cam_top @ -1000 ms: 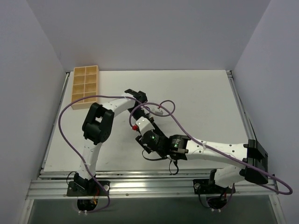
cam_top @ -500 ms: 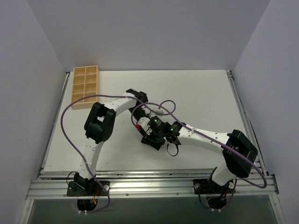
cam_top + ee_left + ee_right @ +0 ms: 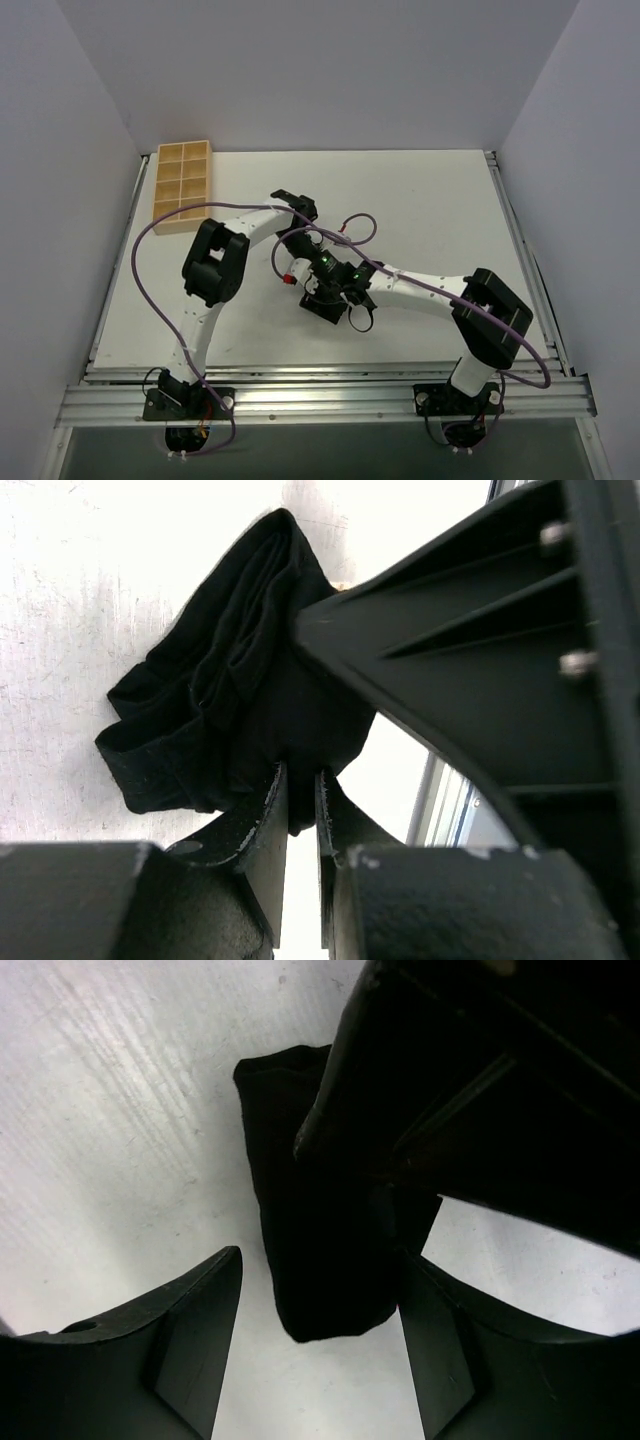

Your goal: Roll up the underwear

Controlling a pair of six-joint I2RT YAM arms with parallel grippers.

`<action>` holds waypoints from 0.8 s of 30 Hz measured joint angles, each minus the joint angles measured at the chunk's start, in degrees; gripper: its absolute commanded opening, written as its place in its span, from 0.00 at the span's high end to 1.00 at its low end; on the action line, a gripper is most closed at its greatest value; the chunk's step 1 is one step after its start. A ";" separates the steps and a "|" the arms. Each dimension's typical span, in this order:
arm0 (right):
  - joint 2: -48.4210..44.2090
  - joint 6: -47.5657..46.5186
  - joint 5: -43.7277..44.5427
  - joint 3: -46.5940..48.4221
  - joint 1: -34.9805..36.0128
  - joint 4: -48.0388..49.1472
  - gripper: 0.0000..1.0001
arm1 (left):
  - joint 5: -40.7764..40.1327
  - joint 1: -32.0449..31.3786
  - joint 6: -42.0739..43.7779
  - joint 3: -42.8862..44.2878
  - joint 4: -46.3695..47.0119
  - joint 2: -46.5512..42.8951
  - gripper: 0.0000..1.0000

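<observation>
Now | underwear (image 3: 215, 705) pinched in left gripper (image 3: 298, 785) | right gripper (image 3: 320, 1260) straddles it, agape

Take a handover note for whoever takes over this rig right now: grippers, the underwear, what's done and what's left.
Left gripper: shut on the underwear, pinching a fold.
Right gripper: open, jaws either side of the bundle.
Underwear: mid-table, bunched into a loose, elongated roll.
Done: fabric gathered up.
Left: probably tighten the roll, then release; I can't tell how neat it is.
</observation>
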 measured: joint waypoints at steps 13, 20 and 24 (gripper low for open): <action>2.54 -1.92 5.29 1.14 0.17 1.99 0.43 | -0.02 0.00 -0.26 0.61 -0.59 0.44 0.80; 4.13 -0.13 3.17 1.05 0.20 3.37 0.74 | 0.09 0.07 -1.60 1.05 -0.70 0.83 0.80; 4.15 2.86 2.36 0.98 -0.42 3.96 0.89 | 0.87 1.36 -4.59 0.28 0.79 0.63 0.78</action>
